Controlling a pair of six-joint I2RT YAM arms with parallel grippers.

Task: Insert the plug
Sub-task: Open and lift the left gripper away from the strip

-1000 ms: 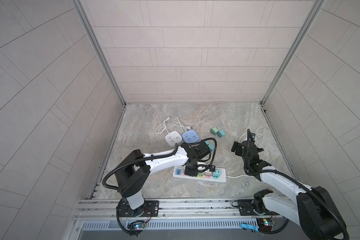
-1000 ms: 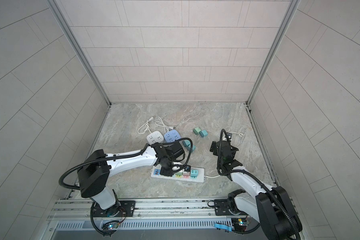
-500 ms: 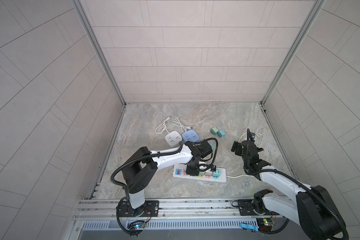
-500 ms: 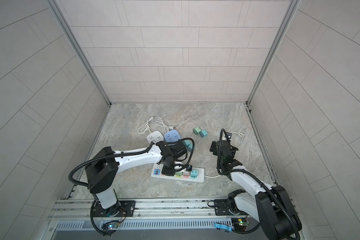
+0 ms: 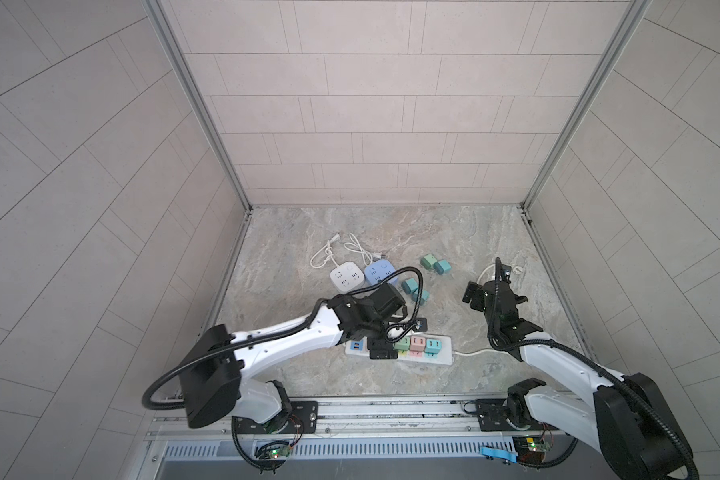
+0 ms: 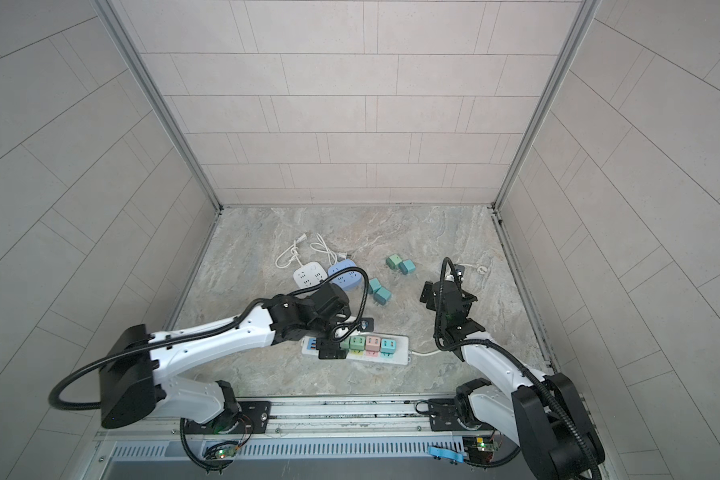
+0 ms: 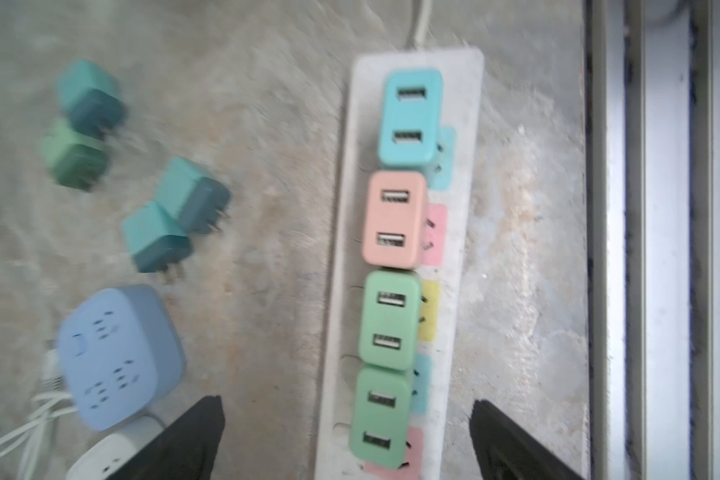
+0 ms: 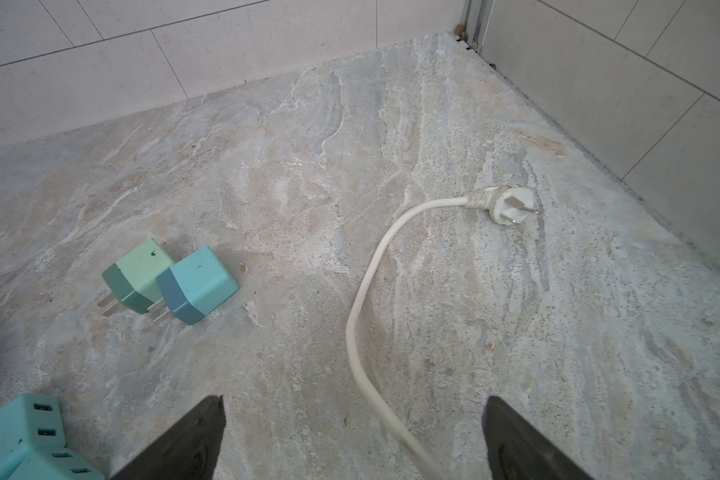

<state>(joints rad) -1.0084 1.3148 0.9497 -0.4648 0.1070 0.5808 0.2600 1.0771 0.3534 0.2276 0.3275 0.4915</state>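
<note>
The green plug (image 7: 380,417) sits in the white power strip (image 7: 466,91), at one end of a row of four. The left fingers (image 7: 196,440) are spread wide apart, one on each side of the strip. They do not touch the plug. It stands between them on its own.

Next in the row comes a second green one (image 7: 388,320), then a pink plug (image 7: 393,220), then a sky blue plug (image 7: 410,116). All four stand close together, with their two little slots facing up. Small coloured sockets peek out beside them.

Beside the strip, two teal plugs (image 7: 154,239) lie on their sides on the worktop (image 7: 267,124), touching each other. Close by is a blue socket cube (image 7: 117,357), with a white socket cube (image 7: 113,455) just beside it and thin white cords (image 7: 38,415) trailing off.

In both top views the strip lies near the front edge of the worktop, and the left arm (image 5: 292,336) reaches over its left end.

The right fingers (image 8: 188,444) are spread wide too, and they hold nothing. They hang over the worktop, well apart from the strip. A white cable (image 8: 362,316) lies on the stone under them and ends in a flat white wall plug (image 8: 506,205). Off to one side lie a loose mint plug (image 8: 140,270) and a loose blue plug (image 8: 200,280), side by side and touching, with their metal pins showing.
</note>
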